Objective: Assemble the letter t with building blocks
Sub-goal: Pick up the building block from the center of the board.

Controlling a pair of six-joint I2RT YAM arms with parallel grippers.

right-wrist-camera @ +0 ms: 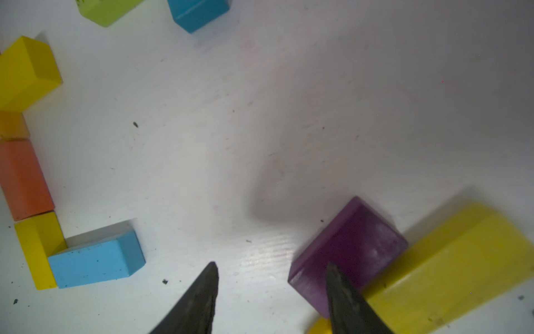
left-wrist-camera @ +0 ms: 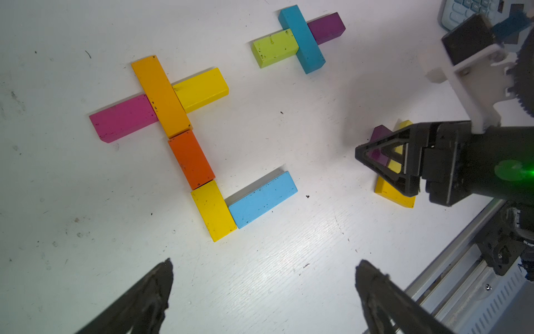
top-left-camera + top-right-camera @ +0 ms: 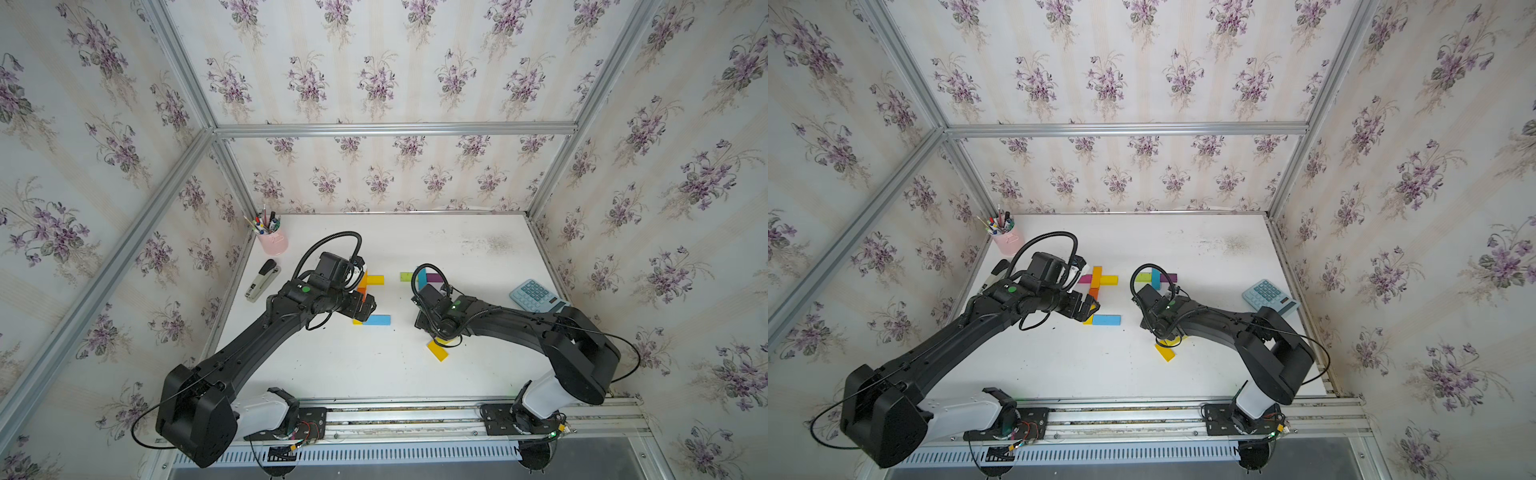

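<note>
Far off to the left of the left fingers, by the wall, stood a pen cup and a stapler, both well apart from the blocks.

Left gripper was wide open. The fingers were spread w/ nothing btwn them, just bare table.

Right ahead of those fingertips sat the main build. A pink block and a yellow block butted against either side of a long amber block, which made the crossbar. Coming back toward the fingers, end to end, were an orange block and then a second yellow block, the closest one to the tips. A light blue block stuck out sideways from that last one, touching it, on the right arm's side.

Further ahead and to the right of the left fingers was a smaller cross: a lime block and a purple block on either side of a teal block.

Right gripper was part open and not clamping anything, w/ table showing btwn the tips. A loose purple block lay right at one finger, partly hidden behind it. It touched a loose yellow block on the side away from the gap.

The calculator sat beyond the right arm, near the wall.
</note>
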